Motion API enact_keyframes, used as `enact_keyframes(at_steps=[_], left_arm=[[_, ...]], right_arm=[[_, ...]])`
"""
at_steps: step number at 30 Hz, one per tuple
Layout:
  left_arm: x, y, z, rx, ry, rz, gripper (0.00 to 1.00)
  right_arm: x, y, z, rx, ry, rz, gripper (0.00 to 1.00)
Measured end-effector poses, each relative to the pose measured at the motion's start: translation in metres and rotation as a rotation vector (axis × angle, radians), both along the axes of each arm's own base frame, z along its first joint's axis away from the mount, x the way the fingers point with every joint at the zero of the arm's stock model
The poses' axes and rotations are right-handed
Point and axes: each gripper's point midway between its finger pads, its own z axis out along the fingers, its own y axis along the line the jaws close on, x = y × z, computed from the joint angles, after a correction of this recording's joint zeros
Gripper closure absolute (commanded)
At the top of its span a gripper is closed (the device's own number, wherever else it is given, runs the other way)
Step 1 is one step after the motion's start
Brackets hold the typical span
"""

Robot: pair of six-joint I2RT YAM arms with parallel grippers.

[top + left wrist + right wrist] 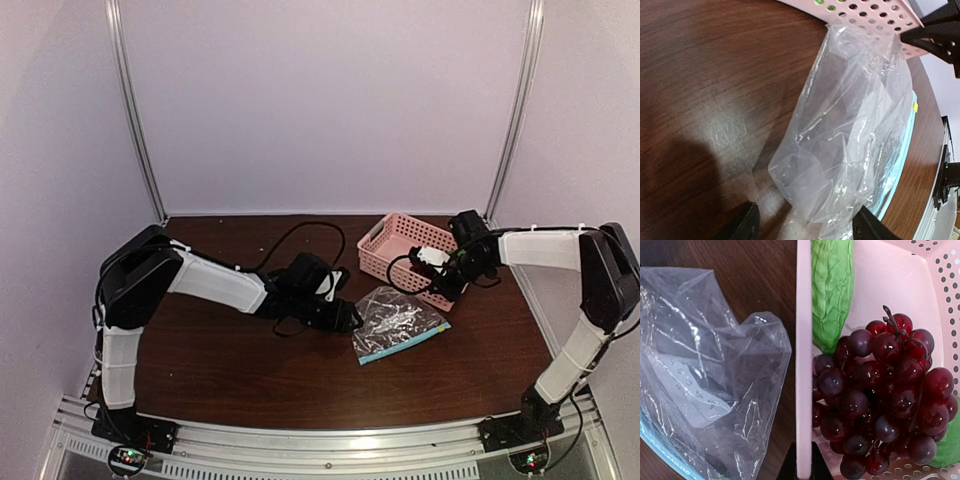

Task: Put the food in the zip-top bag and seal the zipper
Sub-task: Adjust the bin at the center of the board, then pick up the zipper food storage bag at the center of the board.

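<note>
Inside one basket (804, 365): one grape bunch (880, 400), one green vegetable (832, 290), possibly two.

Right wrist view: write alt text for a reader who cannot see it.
A bunch of dark red-purple grapes lies in a pink perforated basket beside a green vegetable. Left of the basket wall, a clear crinkly bag rests on the brown wooden table, teal strip at its lower edge.

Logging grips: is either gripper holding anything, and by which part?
Nothing in the open left gripper. The right gripper straddles the pink basket wall; grip unclear.
</note>
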Motion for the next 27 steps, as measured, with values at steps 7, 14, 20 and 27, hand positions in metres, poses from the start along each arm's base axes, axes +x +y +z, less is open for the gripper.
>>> enact_keyframes(at_steps=[7, 14, 20, 27], left_arm=[[0.006, -0.014, -0.004, -0.056, 0.010, 0.019, 0.83], [0.007, -0.021, 0.004, -0.118, -0.010, 0.005, 1.00], [-0.024, 0.020, 0.002, -0.092, 0.013, 0.008, 1.00], [-0.046, 0.080, 0.119, -0.261, -0.194, 0.092, 1.00]], right_arm=[[-0.042, -0.020, 0.000, -0.002, 0.023, -0.079, 0.97], [-0.064, -0.029, 0.005, -0.007, 0.033, -0.098, 0.73], [-0.062, -0.034, 0.039, 0.048, -0.015, -0.135, 0.51], [-0.052, -0.015, 0.143, 0.289, -0.228, -0.125, 0.41]])
